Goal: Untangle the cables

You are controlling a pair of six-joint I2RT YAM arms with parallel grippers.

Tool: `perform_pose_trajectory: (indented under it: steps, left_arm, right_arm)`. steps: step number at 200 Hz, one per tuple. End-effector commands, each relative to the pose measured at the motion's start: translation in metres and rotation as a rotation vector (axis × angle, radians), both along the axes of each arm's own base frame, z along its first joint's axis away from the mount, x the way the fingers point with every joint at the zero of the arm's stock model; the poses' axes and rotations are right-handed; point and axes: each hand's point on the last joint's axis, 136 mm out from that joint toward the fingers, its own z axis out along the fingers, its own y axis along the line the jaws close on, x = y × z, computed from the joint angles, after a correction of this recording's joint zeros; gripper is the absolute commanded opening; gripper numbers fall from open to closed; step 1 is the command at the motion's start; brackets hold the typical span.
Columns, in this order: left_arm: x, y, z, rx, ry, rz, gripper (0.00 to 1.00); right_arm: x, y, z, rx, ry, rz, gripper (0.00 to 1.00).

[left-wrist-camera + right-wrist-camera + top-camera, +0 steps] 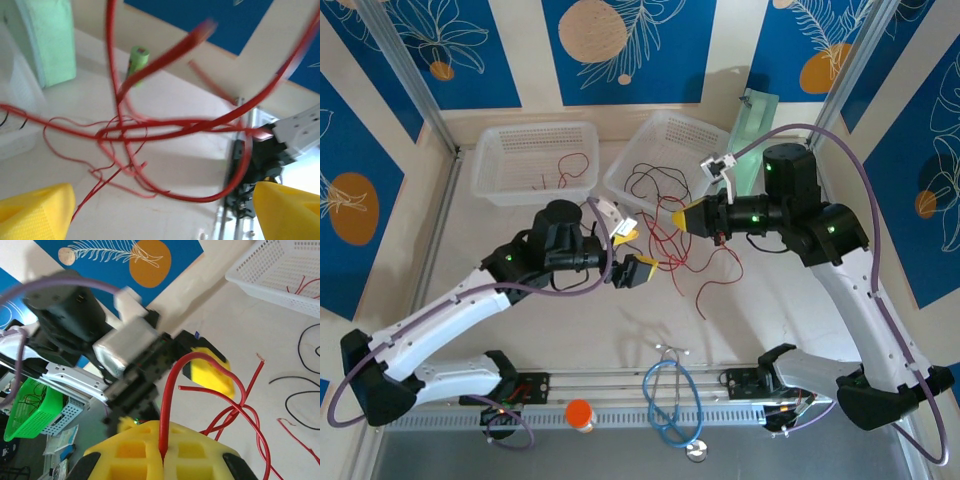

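Note:
Thin red cables (698, 262) sprawl in a loose tangle on the table between the two arms. Black cables (642, 184) loop over the right basket's near rim. My right gripper (682, 215) is shut on one red cable (170, 400), which rises in an arch from between its yellow pads (164, 452). My left gripper (630, 252) stands open just left of the tangle. In its wrist view, red cables (165, 127) hang blurred in front of the gripper (160, 215), with nothing between the yellow fingers. A separate red cable (576, 168) lies in the left basket.
Two white baskets (500, 175) (705, 135) stand at the back. A blue stethoscope (670, 400) and an orange-capped object (580, 413) lie by the near rail. A green object (752, 120) leans at the back right. A green marker (139, 60) lies beyond the tangle.

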Motion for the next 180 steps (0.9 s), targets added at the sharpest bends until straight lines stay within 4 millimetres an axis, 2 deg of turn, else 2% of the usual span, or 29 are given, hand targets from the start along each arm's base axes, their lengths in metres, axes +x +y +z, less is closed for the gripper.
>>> perform_pose_trajectory:
  steps: [1,39,60,86,109,131,169,180]
  left_arm:
    - [0.020,-0.002,-0.003,-0.028,-0.048,0.093,0.92]
    - [0.040,-0.017,0.013,-0.160,-0.090,0.140,0.92]
    - [0.039,-0.030,0.021,-0.236,-0.086,0.096,0.91]
    - [0.036,-0.040,0.018,-0.285,-0.058,0.049,0.91]
    - [0.044,-0.043,0.002,-0.256,-0.038,0.078,0.84]
    - [0.059,-0.038,-0.023,-0.179,-0.027,0.164,0.73]
    - [0.087,-0.009,-0.076,-0.004,-0.048,0.367,0.68]
    - [0.093,0.000,-0.090,0.038,-0.047,0.418,0.61]
  right_arm:
    - [-0.005,0.003,0.017,0.055,0.002,0.032,0.00]
    - [-0.010,0.003,0.019,0.072,0.008,0.038,0.00]
    - [-0.012,0.002,0.018,0.076,0.012,0.037,0.00]
    - [-0.013,0.002,0.015,0.074,0.019,0.037,0.00]
    - [-0.013,0.002,0.015,0.076,0.019,0.036,0.00]
    - [-0.016,-0.001,0.023,0.081,-0.006,0.018,0.00]
    - [-0.018,-0.018,0.043,0.081,-0.064,-0.075,0.00]
    - [-0.018,-0.024,0.047,0.086,-0.072,-0.105,0.00]
